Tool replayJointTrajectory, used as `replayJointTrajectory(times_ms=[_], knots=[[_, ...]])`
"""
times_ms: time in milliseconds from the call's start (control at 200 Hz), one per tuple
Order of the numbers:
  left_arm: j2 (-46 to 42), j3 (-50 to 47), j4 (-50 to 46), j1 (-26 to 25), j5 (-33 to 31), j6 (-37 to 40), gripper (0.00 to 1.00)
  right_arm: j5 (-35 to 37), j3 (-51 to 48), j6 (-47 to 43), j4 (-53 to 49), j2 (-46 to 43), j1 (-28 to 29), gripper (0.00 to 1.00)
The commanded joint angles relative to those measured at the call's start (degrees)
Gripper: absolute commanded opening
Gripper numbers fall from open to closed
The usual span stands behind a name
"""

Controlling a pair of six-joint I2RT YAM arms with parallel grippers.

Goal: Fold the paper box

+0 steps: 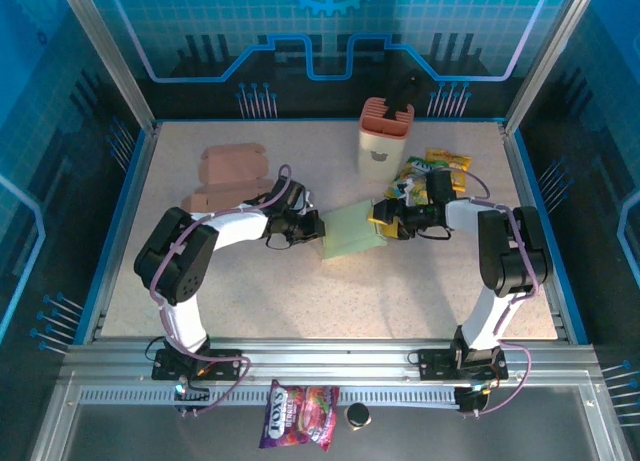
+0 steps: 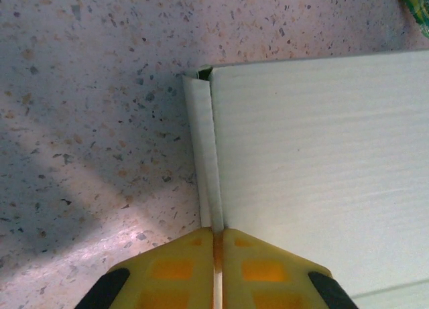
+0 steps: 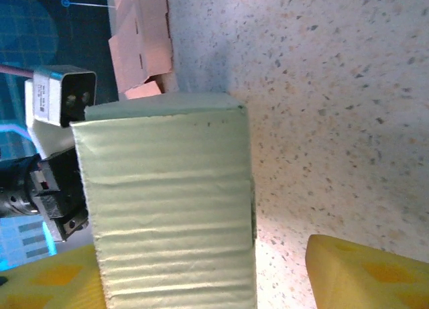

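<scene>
Roughly, paper box [image 1: 352, 231] at table [image 1: 300, 291] centre, near side bare, L gripper [image 2: 216, 238] clenched on its flap, R gripper [image 1: 379, 220] spread astride it.

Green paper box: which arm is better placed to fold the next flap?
Left, probably. The left gripper is shut on the narrow side flap of the green paper box, so it can turn it over. The right gripper stands open around the opposite end.

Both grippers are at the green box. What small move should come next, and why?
Probably close the right gripper on the green box: its fingers straddle the box, one clear of the wall. The left gripper is shut on the narrow side flap, so a steadied box would let it fold that flap.
</scene>
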Motion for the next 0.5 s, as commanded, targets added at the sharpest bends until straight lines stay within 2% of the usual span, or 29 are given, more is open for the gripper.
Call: replayJointTrajectory(times_ms=[0, 205, 385, 420, 440, 495], knots=[[0.7, -2.1, -5.7, 0.8, -3.4, 1.6, 0.1, -2.4, -0.8, 4.9, 5.5, 1.0, 1.2, 0.65], [-0.4, -1.5, -5.4, 0.8, -3.4, 2.6, 0.15, -1.9, -1.1, 8.3, 7.2, 0.2, 2.7, 0.54], [-7.7, -2.6, -3.0, 0.8, -6.1, 5.2, 0.35, -1.4, -2.0, 14.5, 9.2, -1.5, 1.9, 0.45], [-9.6, -3.0, -2.1, 0.7, -6.4, 6.7, 0.38, -1.3, -3.7, 16.3, 9.8, -1.9, 1.7, 0.44], [-10.8, -3.2, -1.6, 0.6, -6.4, 7.9, 0.43, -1.1, -3.8, 17.3, 9.6, -2.2, 1.5, 0.43], [-14.2, -4.0, 0.6, -0.2, -5.7, 12.7, 0.46, -1.4, -4.1, 20.2, 9.3, -2.8, 0.9, 0.41]])
